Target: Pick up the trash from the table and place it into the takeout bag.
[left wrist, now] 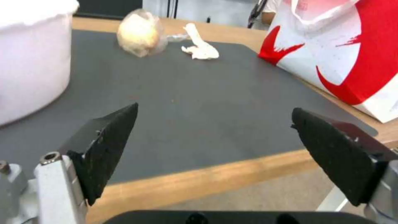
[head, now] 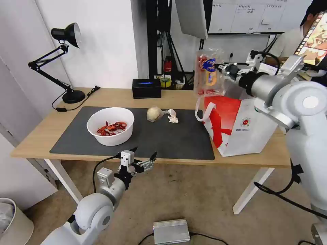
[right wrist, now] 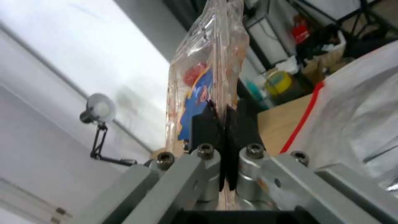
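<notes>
Wood shows as a bare border all round the grey mat (head: 170, 136) on the table (head: 37, 141); taking the mat as landmark, its middle and near half lie open. Off the mat's right edge stands the bag (head: 238, 129), upright, mouth open, one white strap hanging over the mat's right border. On the mat's left part sits the bowl (head: 110, 126) of red shells, well apart from the bag. High above the mat's right edge, over the bag's rim, the right gripper (head: 219, 68) holds the clear tray (head: 208, 72) on edge in the air; the right wrist view shows its black pads (right wrist: 203, 126) pressed together on the tray's rim, with the bag's foil lining beside, which the head view hides. Near the mat's far edge lie the ball (head: 154, 113) and, just to its right, the tissue (head: 173, 116), the ball's clear plastic tail between them in the left wrist view. Below the mat's near edge, off the table's front, the left gripper (head: 143, 154) hovers with fingers (left wrist: 105, 146) spread wide, empty.
</notes>
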### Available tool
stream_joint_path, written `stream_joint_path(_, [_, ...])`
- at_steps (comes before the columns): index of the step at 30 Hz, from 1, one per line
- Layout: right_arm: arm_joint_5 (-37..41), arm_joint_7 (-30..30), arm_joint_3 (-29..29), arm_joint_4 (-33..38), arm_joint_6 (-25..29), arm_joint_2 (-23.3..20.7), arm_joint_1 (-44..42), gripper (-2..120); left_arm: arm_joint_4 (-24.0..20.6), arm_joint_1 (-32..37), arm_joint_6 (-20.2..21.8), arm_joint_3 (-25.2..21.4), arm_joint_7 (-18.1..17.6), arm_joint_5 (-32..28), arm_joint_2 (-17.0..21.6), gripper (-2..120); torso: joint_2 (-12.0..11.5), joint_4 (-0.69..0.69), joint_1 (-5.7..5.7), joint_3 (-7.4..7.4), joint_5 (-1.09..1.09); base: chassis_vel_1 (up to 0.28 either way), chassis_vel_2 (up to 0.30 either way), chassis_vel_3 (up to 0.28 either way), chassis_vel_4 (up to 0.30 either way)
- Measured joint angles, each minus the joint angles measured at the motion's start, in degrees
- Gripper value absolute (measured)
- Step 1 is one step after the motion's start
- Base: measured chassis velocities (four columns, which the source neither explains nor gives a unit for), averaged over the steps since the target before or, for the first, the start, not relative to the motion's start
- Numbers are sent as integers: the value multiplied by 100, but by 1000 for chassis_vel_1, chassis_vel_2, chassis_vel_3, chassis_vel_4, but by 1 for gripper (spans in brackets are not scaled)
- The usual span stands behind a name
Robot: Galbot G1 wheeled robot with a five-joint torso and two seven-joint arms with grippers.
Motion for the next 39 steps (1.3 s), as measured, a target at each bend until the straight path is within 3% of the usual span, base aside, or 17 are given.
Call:
stream_joint_path(10, [-53,-39,309,-245,48,-300,49,0,-18,108,2,-13,-2,40,-47,100,0,0,0,1,0,0,0,0,0])
stream_joint_path(19, [-730,-228,515,-409,87,-570,-91,0,-35,142,-11,-16,-2,51,-77,100,0,0,0,0,0,0,0,0,0])
stream_joint_path(28, [-1314,-458,573,-601,106,-516,-466,0,-34,103,-32,5,-2,38,-51,100,2,1,0,-1,-1,0,0,0,0])
stream_joint_path(39, [-1356,-516,659,-662,128,-399,-859,0,23,75,-33,102,-10,38,-112,100,1,0,0,0,-1,0,0,0,0])
